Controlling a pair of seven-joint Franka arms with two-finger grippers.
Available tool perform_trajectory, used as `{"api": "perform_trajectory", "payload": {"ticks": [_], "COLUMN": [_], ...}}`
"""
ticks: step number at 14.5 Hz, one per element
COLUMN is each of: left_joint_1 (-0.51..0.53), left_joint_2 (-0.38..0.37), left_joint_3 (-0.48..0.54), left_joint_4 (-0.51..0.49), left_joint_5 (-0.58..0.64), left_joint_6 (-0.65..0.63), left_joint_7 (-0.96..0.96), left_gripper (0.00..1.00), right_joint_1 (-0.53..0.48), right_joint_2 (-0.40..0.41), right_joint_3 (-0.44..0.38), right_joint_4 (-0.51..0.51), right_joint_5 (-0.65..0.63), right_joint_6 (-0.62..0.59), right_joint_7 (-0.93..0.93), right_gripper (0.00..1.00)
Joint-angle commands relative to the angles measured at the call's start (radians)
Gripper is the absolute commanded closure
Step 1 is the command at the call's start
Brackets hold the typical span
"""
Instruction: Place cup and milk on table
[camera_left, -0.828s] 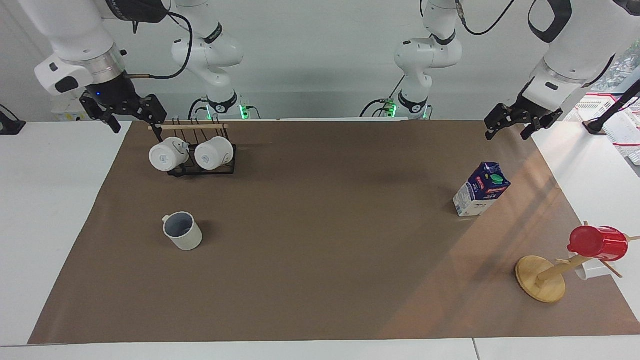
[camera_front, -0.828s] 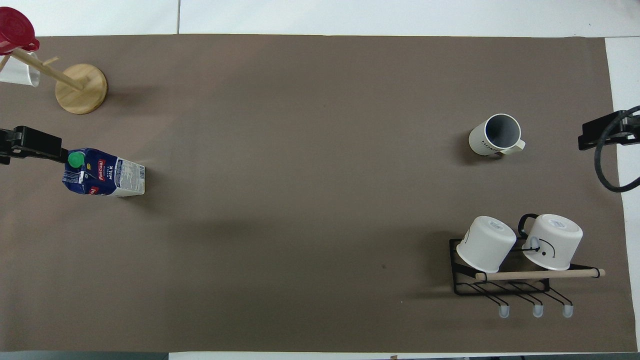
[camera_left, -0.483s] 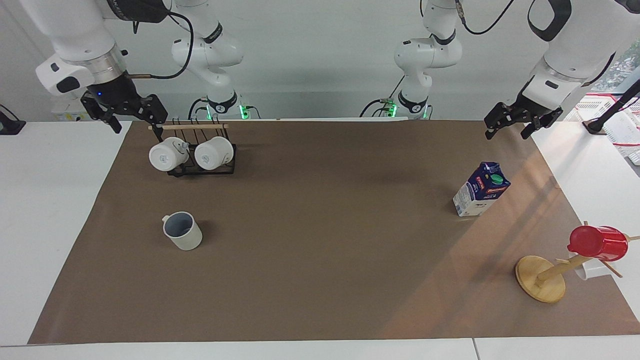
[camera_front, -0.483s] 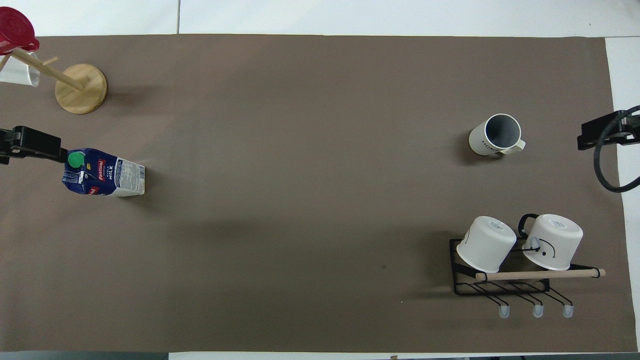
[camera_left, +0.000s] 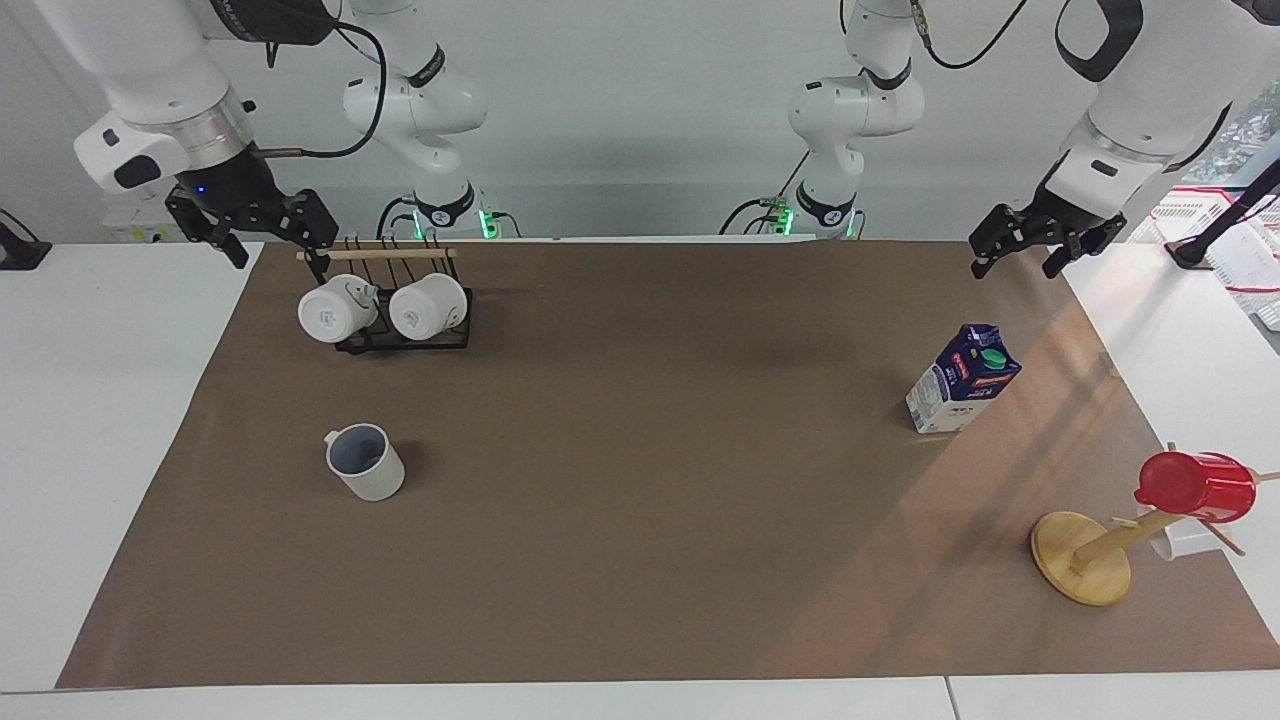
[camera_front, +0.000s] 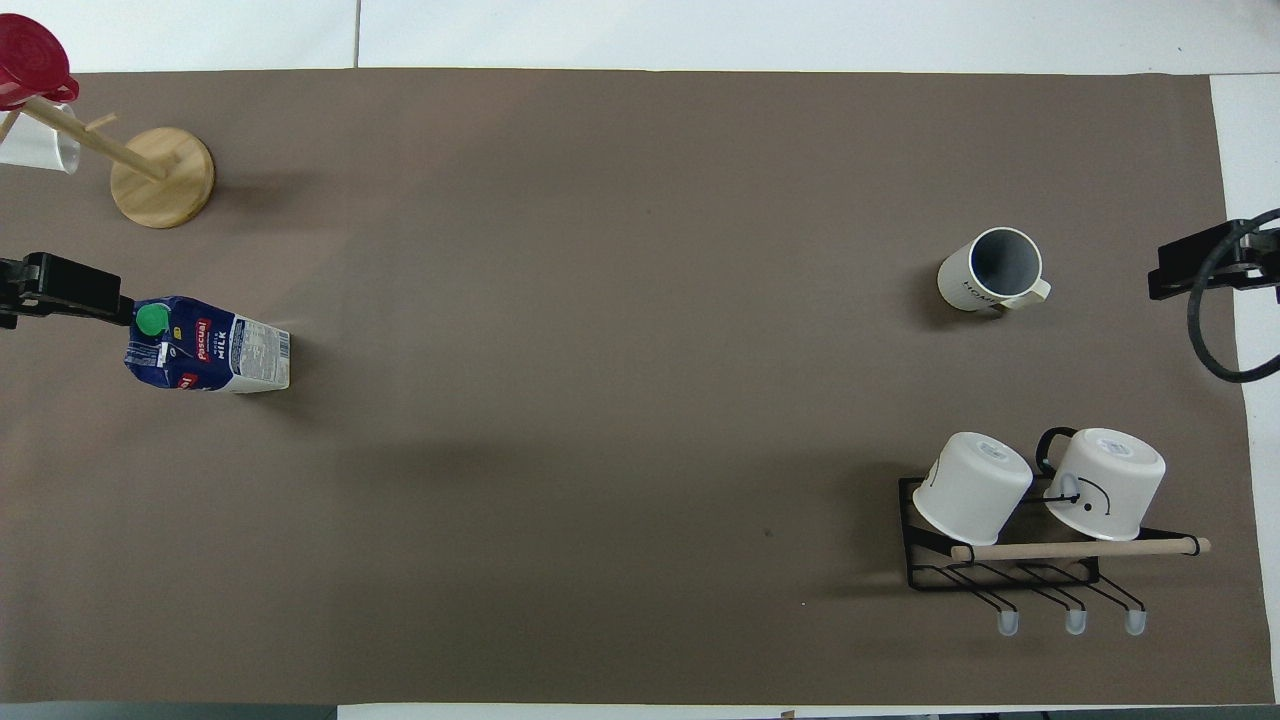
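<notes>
The cup (camera_left: 365, 462) (camera_front: 990, 270) stands upright on the table's brown paper (camera_left: 640, 450) toward the right arm's end, its handle pointing to that end. The milk (camera_left: 962, 378) (camera_front: 205, 345) stands upright on the paper toward the left arm's end. My right gripper (camera_left: 277, 262) is open and empty, raised over the paper's edge beside the black mug rack. In the overhead view it shows at the frame's edge (camera_front: 1195, 272). My left gripper (camera_left: 1012, 268) (camera_front: 65, 290) is open and empty, raised over the paper's corner at the left arm's end; the overhead view shows it beside the milk.
A black wire rack (camera_left: 405, 335) (camera_front: 1000, 575) holds two white mugs on their sides, nearer to the robots than the cup. A wooden mug tree (camera_left: 1085, 560) (camera_front: 160, 175) with a red cup (camera_left: 1195, 487) stands farther from the robots than the milk.
Both grippers have stayed still. The cup and the milk have not moved.
</notes>
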Motion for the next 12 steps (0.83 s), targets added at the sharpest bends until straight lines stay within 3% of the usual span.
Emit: {"api": "perform_trajectory", "payload": {"ticks": [1, 3, 5, 7, 9, 12], "left_joint_1": [0.001, 0.004, 0.011, 0.027, 0.036, 0.061], "left_joint_2": [-0.032, -0.032, -0.033, -0.032, -0.033, -0.024], "left_joint_3": [-0.004, -0.004, 0.001, 0.002, 0.002, 0.002], "left_joint_4": [-0.08, -0.12, -0.171, -0.212, -0.298, -0.363], "left_joint_5": [0.007, 0.007, 0.005, 0.005, 0.007, 0.007], "left_joint_6": [0.071, 0.126, 0.191, 0.235, 0.326, 0.412], "left_joint_7": [0.011, 0.011, 0.013, 0.015, 0.022, 0.03], "left_gripper": [0.0, 0.0, 0.0, 0.0, 0.0, 0.0], "right_joint_1": [-0.013, -0.01, -0.009, -0.001, 0.005, -0.018], "right_joint_2": [-0.001, -0.029, -0.099, -0.144, -0.051, 0.08], "right_joint_3": [0.0, 0.0, 0.0, 0.002, 0.002, 0.0], "right_joint_4": [-0.011, -0.074, -0.252, -0.435, -0.451, -0.446], "right_joint_5": [0.02, 0.02, 0.02, 0.021, 0.05, 0.083], "right_joint_6": [0.022, 0.048, 0.219, 0.469, 0.565, 0.712], "right_joint_7": [-0.015, -0.012, -0.023, -0.024, -0.073, -0.373], "right_gripper": [0.0, 0.0, 0.0, 0.0, 0.0, 0.0]}}
